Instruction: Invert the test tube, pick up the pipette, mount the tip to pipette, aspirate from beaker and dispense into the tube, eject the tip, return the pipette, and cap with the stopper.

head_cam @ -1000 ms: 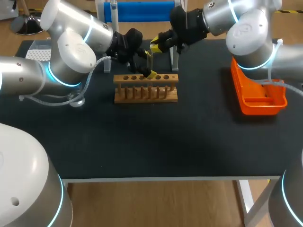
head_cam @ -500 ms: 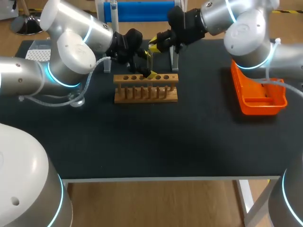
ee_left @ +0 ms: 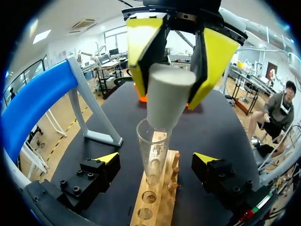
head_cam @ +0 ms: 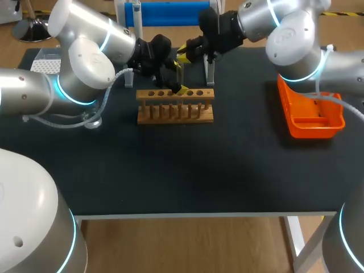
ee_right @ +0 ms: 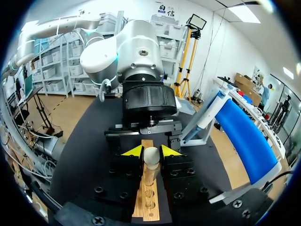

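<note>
My right gripper (ee_right: 151, 150) pinches the white stopper (ee_left: 169, 96) between its 2 yellow tips, one on each side. The left wrist view shows this best: the stopper hangs tilted, wide end up between the fingers, and its narrow end meets the open mouth of the test tube (ee_left: 153, 150). I cannot tell whether it has gone past the rim.

The tube stands mouth up in a hole of the wooden rack (ee_left: 160, 197). My right wrist view looks down from above, so there only the stopper's round top shows between my tips, with a short stretch of glass and the rack's row of holes under it.

My left gripper (ee_left: 156, 160) is spread wide. Its 2 yellow tips sit on either side of the tube, each apart from the glass and touching nothing. The right wrist view shows the left arm's wrist just beyond the tube but hides these tips.

From the head view both grippers crowd together over the middle of the rack, at the far side of the table (head_cam: 227, 165), and they hide most of the stopper, but the tube shows between my left gripper's tips. That view shows the orange tray (head_cam: 296, 128) lying well off to the right of the rack. The blue stand (ee_left: 33, 101) rises beside the rack, behind the grippers
</note>
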Action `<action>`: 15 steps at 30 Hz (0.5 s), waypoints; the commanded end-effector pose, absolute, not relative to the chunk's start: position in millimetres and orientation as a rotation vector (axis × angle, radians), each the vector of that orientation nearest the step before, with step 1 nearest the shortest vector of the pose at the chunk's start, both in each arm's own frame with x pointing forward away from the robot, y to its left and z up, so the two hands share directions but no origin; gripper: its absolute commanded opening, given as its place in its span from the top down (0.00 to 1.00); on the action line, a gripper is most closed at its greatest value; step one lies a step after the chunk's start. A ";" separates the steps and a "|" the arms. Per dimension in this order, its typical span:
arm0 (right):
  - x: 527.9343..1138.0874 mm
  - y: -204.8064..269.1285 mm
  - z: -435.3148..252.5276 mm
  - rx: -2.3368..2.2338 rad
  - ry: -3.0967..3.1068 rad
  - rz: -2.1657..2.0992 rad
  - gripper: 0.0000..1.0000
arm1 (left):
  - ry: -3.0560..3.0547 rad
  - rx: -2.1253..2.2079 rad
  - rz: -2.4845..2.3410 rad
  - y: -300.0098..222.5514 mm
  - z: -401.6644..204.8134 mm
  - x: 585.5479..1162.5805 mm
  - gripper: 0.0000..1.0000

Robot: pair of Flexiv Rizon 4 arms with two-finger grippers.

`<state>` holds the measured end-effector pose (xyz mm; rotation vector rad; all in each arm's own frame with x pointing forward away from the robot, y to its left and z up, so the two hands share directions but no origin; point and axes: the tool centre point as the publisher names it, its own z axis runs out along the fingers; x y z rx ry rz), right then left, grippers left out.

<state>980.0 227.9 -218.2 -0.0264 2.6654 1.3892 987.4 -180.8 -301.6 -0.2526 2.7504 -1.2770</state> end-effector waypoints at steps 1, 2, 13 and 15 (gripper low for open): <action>982.6 229.1 -220.3 -0.027 2.673 1.381 1.00 | 2.754 -0.253 -1.275 -180.8 -300.9 987.7 0.00; 982.7 229.0 -220.7 -0.027 2.673 1.380 1.00 | 2.754 -0.253 -1.275 -180.8 -300.9 987.7 0.00; 982.7 228.4 -229.2 -0.019 2.690 1.362 1.00 | 2.754 -0.253 -1.275 -180.8 -300.9 987.7 0.00; 982.4 228.4 -230.3 -0.019 2.692 1.357 1.00 | 2.754 -0.253 -1.275 -180.8 -300.9 987.7 0.00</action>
